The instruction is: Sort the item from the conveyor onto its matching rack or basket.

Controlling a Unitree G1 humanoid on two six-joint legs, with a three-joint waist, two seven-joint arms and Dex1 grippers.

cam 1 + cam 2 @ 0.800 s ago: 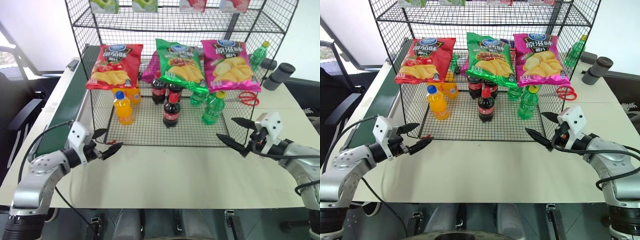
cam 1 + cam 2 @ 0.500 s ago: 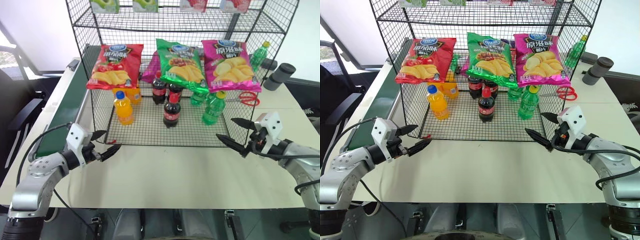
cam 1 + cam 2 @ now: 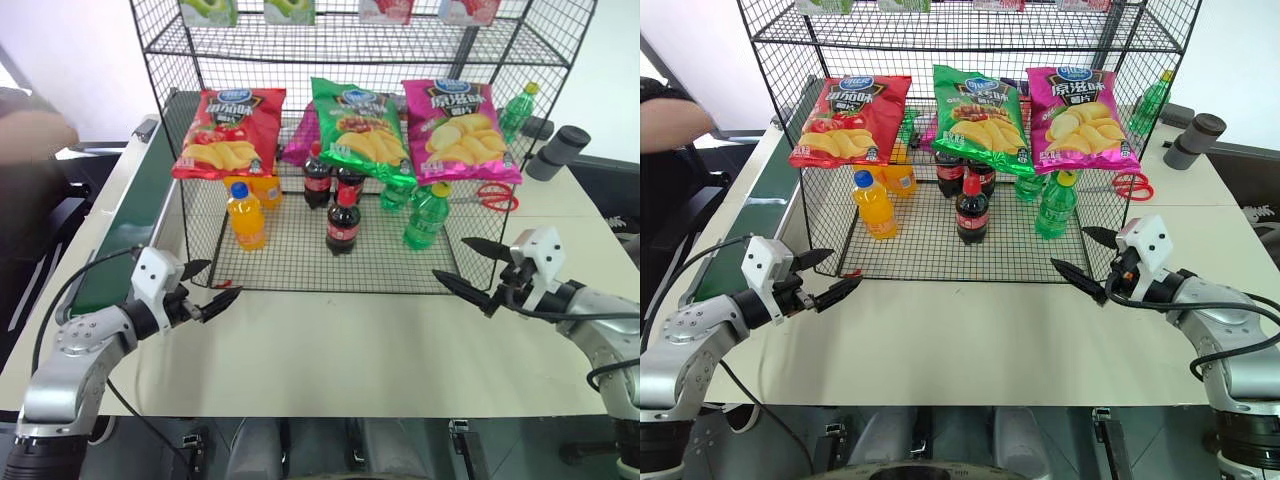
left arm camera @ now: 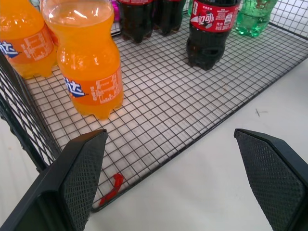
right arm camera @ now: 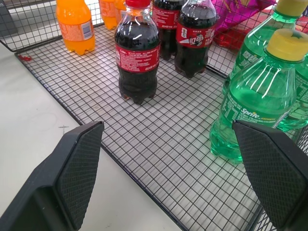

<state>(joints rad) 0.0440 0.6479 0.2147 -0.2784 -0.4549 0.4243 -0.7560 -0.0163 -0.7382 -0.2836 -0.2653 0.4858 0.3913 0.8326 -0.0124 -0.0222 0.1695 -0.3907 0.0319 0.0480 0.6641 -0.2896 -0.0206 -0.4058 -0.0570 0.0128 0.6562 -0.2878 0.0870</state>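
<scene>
Jaws spread on both grippers, rack between, scissors behind

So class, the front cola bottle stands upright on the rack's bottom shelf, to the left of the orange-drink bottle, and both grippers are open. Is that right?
Not quite. The front cola bottle stands to the right of the orange-drink bottle, not its left, as the left eye view shows. It is upright on the rack's bottom shelf, and the left gripper and right gripper are open.

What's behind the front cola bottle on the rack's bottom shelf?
Behind the front cola bottle stand two more cola bottles, side by side. The green chip bag hanging above covers the right one's top; anything farther back is hidden.
</scene>
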